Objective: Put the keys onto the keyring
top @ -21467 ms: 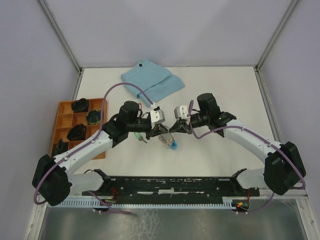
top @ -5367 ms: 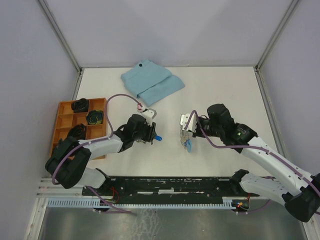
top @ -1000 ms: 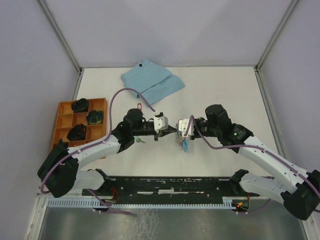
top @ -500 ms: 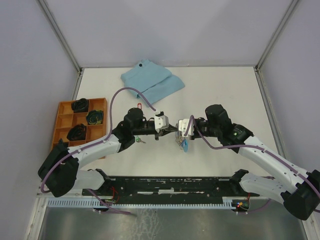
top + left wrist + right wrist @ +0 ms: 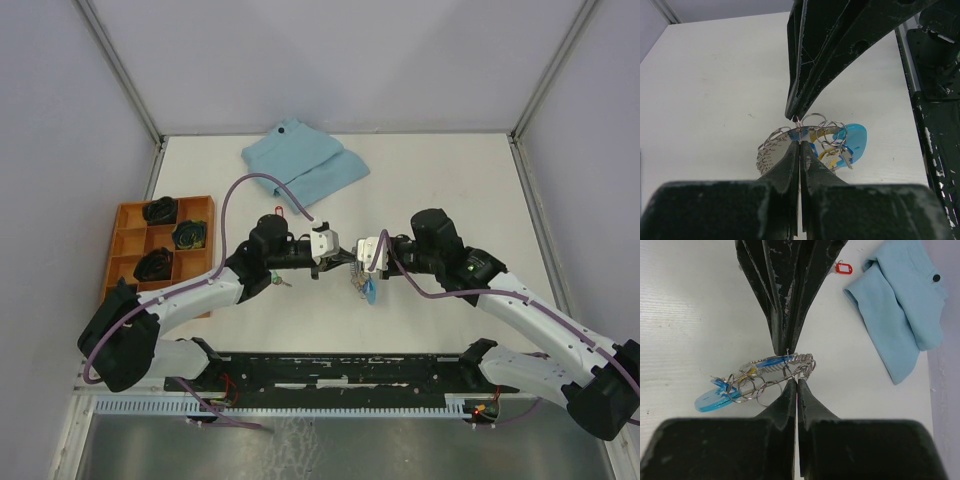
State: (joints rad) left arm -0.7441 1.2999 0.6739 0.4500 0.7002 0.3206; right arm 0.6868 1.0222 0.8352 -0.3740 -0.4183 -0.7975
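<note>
The keyring (image 5: 362, 284) hangs above the table between both grippers, a cluster of wire rings (image 5: 812, 131) (image 5: 771, 374) with a light-blue piece (image 5: 854, 139) (image 5: 710, 400) and a bit of yellow. My left gripper (image 5: 337, 262) (image 5: 800, 143) is shut on a thin ring wire. My right gripper (image 5: 354, 265) (image 5: 797, 381) is shut on the rings from the opposite side, tips almost touching the left's. A small silver key (image 5: 845, 159) dangles among the rings. The red-tagged key (image 5: 278, 211) (image 5: 842, 268) lies on the table. The green-tagged key (image 5: 278, 282) lies under the left arm.
A folded light-blue cloth (image 5: 303, 163) (image 5: 905, 305) lies at the back of the table. An orange compartment tray (image 5: 128, 240) with dark items stands at the left edge. The black rail (image 5: 340, 368) runs along the near edge.
Five seconds ago the grippers were apart, the left beside a blue piece and the right holding the keyring. They have since met. Over the last second the left gripper crept slightly right.
</note>
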